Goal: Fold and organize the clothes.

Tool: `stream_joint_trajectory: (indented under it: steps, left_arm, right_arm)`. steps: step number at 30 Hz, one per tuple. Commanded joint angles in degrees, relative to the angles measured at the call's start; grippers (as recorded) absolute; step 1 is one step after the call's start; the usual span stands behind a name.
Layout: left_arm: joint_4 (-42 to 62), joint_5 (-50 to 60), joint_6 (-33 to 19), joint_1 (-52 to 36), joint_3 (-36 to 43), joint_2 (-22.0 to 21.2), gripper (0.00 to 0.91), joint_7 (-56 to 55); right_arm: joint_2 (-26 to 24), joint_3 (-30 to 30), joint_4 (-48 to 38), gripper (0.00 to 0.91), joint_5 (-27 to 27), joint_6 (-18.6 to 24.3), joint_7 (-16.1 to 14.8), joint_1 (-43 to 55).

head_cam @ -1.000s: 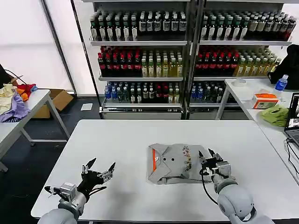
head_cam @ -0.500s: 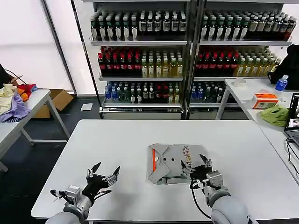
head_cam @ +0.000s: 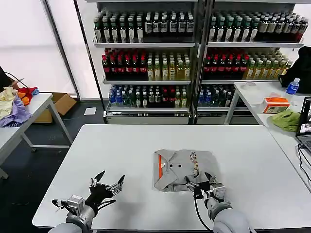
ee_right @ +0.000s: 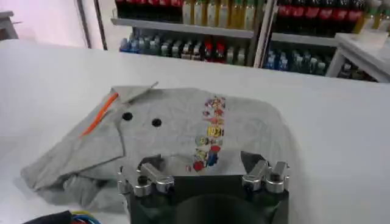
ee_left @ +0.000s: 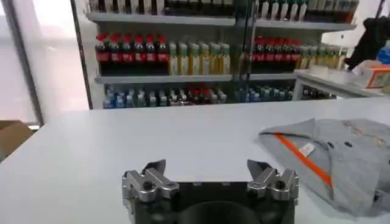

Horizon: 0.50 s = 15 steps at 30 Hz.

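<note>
Right gripper (head_cam: 201, 183) nearer, folded cotton shirt (head_cam: 182, 169)

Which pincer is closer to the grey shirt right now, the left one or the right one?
The right. The right pincer sits open at the near edge of the grey shirt. The left pincer, also open, hovers well off to the shirt's left over bare table.

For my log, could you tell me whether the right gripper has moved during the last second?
Yes. The right gripper has pulled back toward the robot and leftward, to the shirt's near edge.
</note>
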Motion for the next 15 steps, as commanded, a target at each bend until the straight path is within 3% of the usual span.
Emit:
stream_joint_trajectory:
  steps: [1,10,15]
  left_arm:
    - [-0.25,-0.20,0.15,0.01,-0.12,0.03,0.907,0.01]
    - [-0.21,-0.49,0.25,-0.14,0.01,-0.12,0.907,-0.01]
    - [-0.22,-0.40,0.32,0.00,0.15,-0.28,0.907,0.01]
  right_arm:
    - [0.31,-0.50,-0.07,0.907,0.63,-0.08,1.35,-1.24]
    - [-2.90,1.22,2.74,0.907,0.32,-0.02,1.84,-5.12]
    - [-2.19,3.61,7.80,0.907,0.72,0.04,1.45,-6.06]
